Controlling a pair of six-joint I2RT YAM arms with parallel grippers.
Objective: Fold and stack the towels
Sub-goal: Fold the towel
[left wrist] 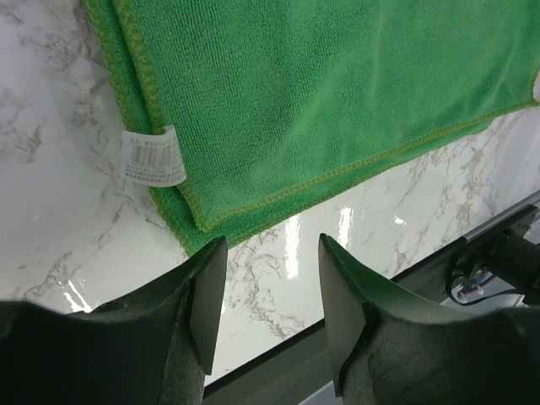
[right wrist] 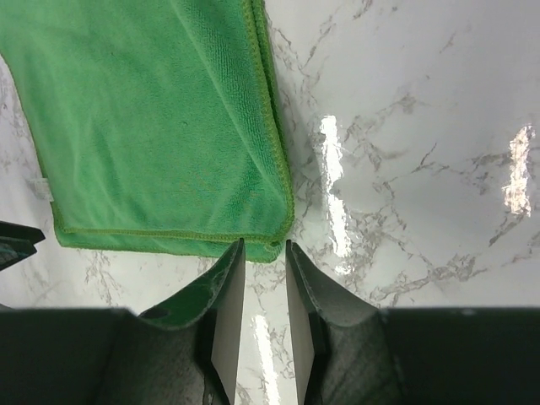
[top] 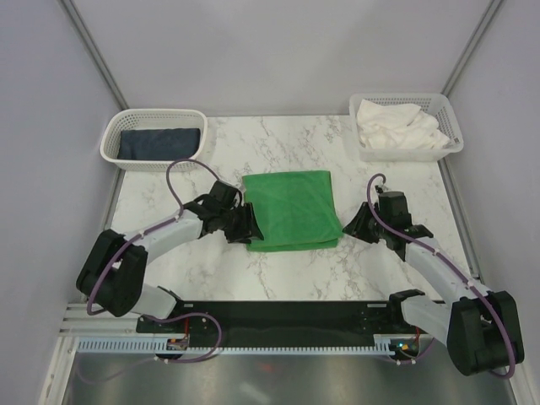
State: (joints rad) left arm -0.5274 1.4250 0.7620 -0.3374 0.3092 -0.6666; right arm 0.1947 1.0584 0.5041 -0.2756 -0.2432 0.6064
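While green towel (top: 291, 208) lies folded, left jaws spread, right jaws narrowly parted, beside near corners.

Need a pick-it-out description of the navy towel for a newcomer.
At the far-left corner of the marble table sits a white mesh basket. The navy towel lies flat inside. The other basket holds a crumpled white towel; the green towel lies mid-table.

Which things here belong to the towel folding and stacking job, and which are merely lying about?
Job: green towel; navy towel; white towel.
Lying about: left mesh basket, holding the navy one; right mesh basket, holding the white one; marble table.
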